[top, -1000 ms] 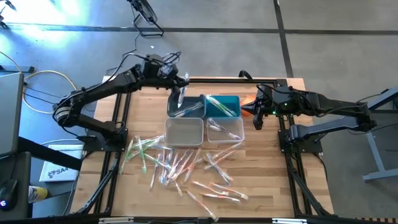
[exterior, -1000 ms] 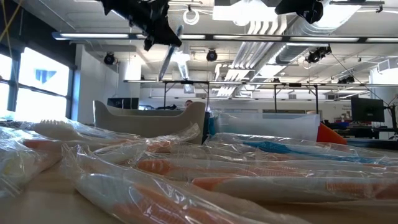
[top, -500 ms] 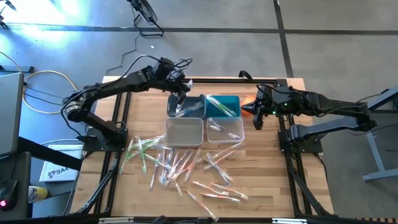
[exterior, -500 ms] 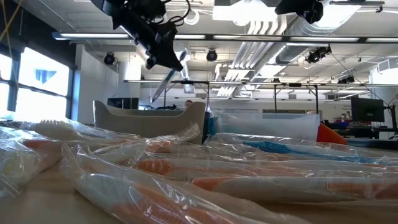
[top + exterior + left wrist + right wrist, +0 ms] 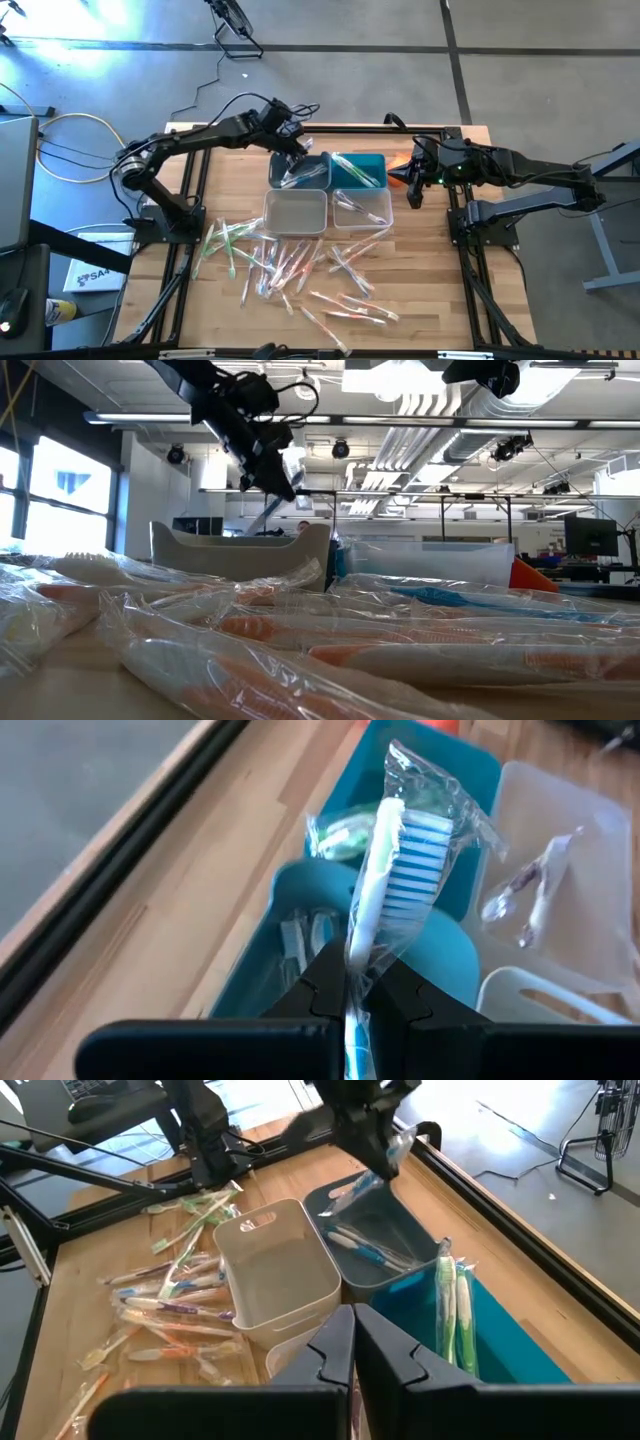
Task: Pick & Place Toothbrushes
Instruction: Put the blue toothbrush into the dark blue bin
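My left gripper hangs over the dark slate bin at the table's far side. It is shut on a wrapped toothbrush with a white handle and blue-and-white bristles. Wrapped brushes lie in that bin. Green ones lie in the teal bin. Many loose toothbrushes lie scattered on the wood nearer the front. My right gripper waits shut and empty, to the right of the bins. My left gripper pinches the toothbrush's handle through its clear wrapper between the two fingers. The fingers slant down from the table's far left, and the brush lies across them. Its bristle head sticks out past the fingertips, clear above the slate bin.
A white bin and a clear bin stand just in front of the slate and teal ones. An orange thing lies right of the teal bin. Black frame rails run along the table's sides.
My left gripper has come down toward the slate bin, shifting a little toward the table's right and tipping further downward. It has stayed shut on the toothbrush, whose head now hangs lower over the bin.
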